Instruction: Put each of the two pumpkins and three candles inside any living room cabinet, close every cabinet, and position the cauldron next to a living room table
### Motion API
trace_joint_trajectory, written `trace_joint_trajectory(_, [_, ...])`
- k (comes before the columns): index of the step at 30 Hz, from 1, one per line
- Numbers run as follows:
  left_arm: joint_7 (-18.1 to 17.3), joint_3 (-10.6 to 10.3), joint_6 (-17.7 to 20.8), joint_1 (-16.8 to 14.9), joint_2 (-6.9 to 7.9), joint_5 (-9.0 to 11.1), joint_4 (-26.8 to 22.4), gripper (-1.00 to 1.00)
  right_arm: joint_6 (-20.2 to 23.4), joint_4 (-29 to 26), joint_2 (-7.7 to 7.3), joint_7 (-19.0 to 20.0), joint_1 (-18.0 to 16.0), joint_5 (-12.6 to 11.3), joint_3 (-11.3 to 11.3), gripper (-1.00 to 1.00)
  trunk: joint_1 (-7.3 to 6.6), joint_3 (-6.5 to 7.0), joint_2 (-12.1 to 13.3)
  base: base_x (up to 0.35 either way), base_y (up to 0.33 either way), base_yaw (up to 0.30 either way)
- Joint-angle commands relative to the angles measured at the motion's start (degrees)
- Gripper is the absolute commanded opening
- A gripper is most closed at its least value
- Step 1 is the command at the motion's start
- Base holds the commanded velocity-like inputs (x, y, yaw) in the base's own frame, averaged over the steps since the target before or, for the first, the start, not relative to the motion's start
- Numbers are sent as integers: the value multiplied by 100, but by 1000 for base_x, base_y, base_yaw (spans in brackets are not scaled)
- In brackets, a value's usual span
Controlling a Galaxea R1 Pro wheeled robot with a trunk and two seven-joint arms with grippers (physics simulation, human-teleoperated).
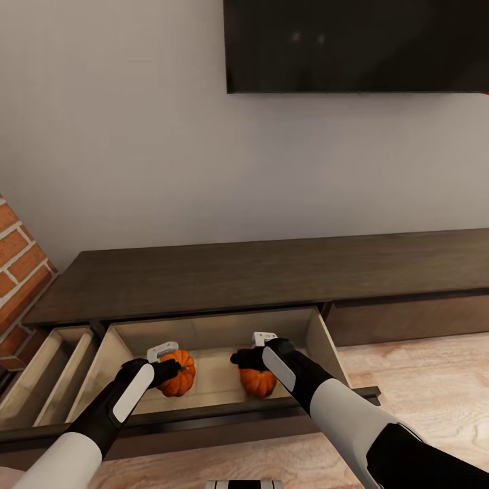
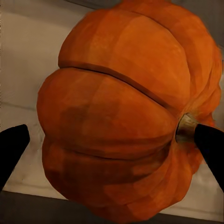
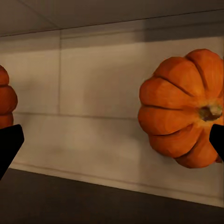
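The dark-brown cabinet (image 1: 272,272) has a wide drawer (image 1: 217,334) pulled open, and the right pumpkin lies on its tan floor, the left one still above it. My left gripper (image 1: 173,369) reaches down to the left pumpkin (image 1: 180,377). In the left wrist view that pumpkin (image 2: 116,116) lies between the spread black fingers (image 2: 11,149). One tip is at its stem and a gap shows at the other. My right gripper (image 1: 239,358) hangs open just above the right pumpkin (image 1: 258,384). In the right wrist view this pumpkin (image 3: 179,107) is beside one fingertip (image 3: 217,140), and the other pumpkin (image 3: 4,100) shows at the edge.
A second drawer (image 1: 61,370) with dividers stands open to the left. A brick wall (image 1: 20,272) rises at the far left. A dark TV (image 1: 360,44) hangs above the cabinet. Wooden floor (image 1: 435,387) lies to the right.
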Motion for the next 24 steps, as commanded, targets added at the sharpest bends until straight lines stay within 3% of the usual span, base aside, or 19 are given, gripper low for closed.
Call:
trace_joint_trajectory(1, [57,-24,3,-1,7,62,-9,100,9,-10,-4,-53,-5,-60,35,100,-1,-5,-2,0,0,0])
trace_joint_trajectory(9, [48,-23,3,-2,7,70,-9,100,9,-11,-4,-53,-5,-60,35,100,-1,-5,-2,0,0,0])
trace_joint_trajectory(24, [20,-29,16,-6,6,80,-5,100,42,-10,-4,-54,-5,-60,35,100,-40,327,18,0,0,0])
